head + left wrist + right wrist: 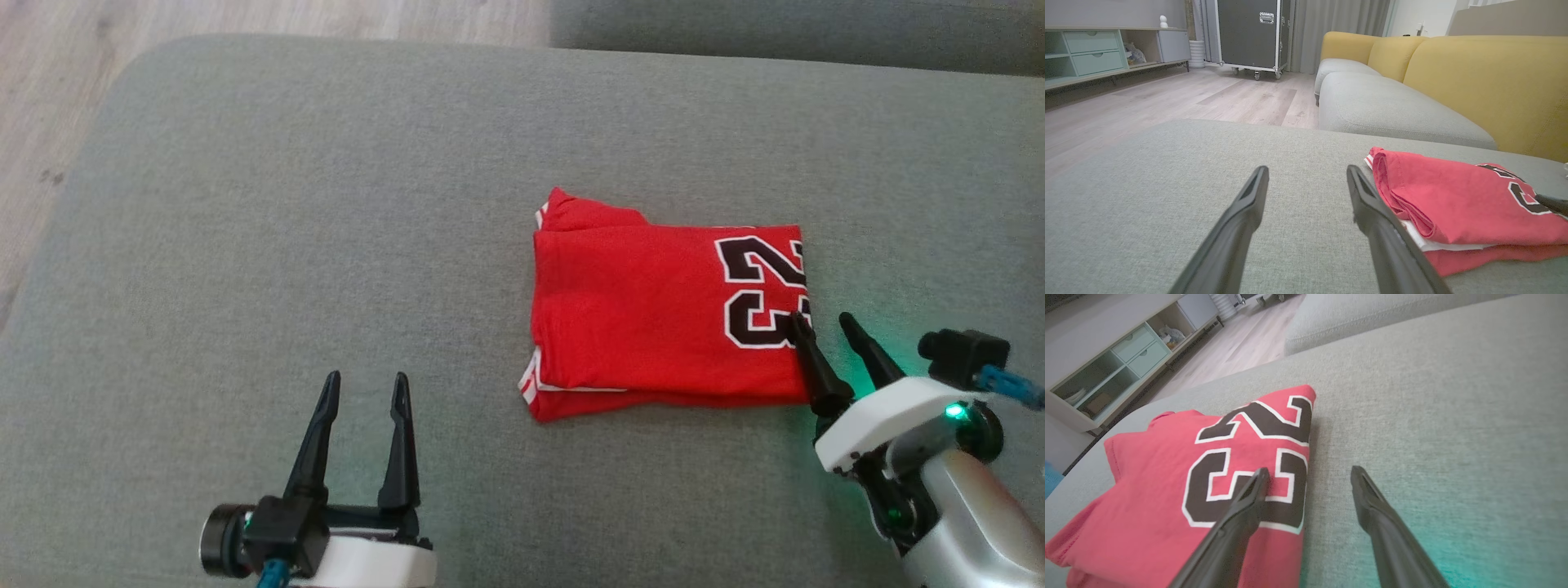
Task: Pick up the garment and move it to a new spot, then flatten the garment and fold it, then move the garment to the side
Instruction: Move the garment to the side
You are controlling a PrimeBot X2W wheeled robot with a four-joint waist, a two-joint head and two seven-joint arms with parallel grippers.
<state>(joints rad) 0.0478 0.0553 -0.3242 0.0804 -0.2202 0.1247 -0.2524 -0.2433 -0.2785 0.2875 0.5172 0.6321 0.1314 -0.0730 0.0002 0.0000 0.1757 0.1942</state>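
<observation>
Right of centre on the grey cushion (245, 204): folded red garment (653, 327), lying flat. Near the front edge: left gripper (366, 379), fingers spread, empty. At the garment's right edge: right gripper (820, 318), fingers spread, one over the cloth, one over the cushion.

Red garment (645, 318) with black, white-edged numerals and white trim on grey cushion (326, 245).
</observation>
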